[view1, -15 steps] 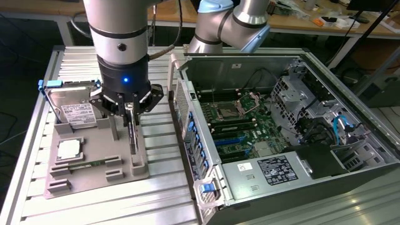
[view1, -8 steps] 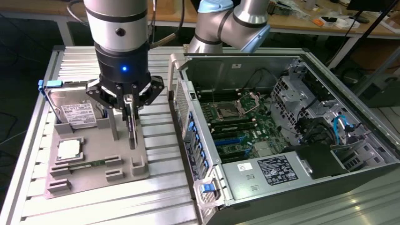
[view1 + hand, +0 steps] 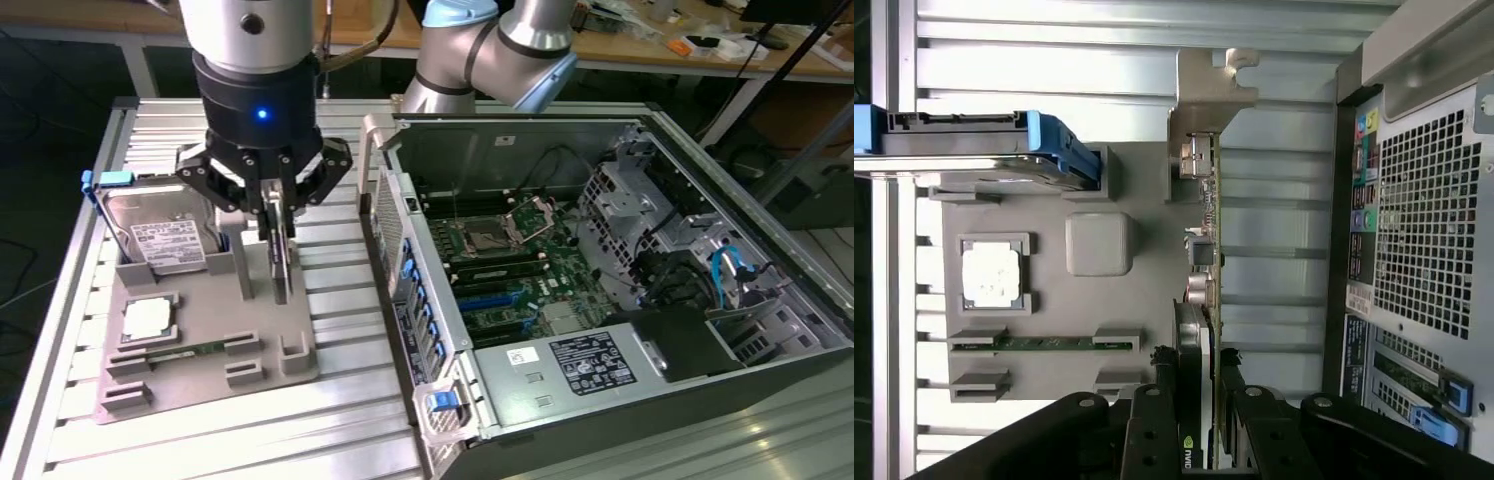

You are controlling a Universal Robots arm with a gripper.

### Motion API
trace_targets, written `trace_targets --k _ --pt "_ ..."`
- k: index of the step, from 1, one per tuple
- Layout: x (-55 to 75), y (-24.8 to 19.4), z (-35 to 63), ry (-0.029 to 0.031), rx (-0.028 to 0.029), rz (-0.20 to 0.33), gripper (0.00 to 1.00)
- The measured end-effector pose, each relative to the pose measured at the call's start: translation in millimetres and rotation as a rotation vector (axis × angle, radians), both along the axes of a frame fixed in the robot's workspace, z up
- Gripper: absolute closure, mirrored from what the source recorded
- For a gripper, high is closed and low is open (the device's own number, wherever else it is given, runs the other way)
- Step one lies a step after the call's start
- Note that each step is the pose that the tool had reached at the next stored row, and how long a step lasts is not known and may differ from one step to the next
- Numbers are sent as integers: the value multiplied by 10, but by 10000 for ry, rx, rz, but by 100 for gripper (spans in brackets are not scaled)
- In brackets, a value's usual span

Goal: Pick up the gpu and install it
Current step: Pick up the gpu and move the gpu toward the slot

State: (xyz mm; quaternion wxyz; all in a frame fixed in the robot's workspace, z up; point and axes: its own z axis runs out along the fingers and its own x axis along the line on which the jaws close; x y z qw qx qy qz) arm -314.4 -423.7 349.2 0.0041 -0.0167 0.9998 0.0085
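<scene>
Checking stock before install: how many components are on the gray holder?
3: hard drive propped at one end, processor and memory stick lying flat; the gpu is lifted off in the gripper.

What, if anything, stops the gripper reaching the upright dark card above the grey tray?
Probably nothing, so yes: the gripper sits astride the upper edge of the gpu, and the hard drive stands apart beside it.
</scene>
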Motion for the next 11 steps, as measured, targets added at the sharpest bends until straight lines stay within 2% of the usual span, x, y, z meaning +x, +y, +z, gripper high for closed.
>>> trace_targets --k 11 --pt "0 0 291 -1 0 1 73"
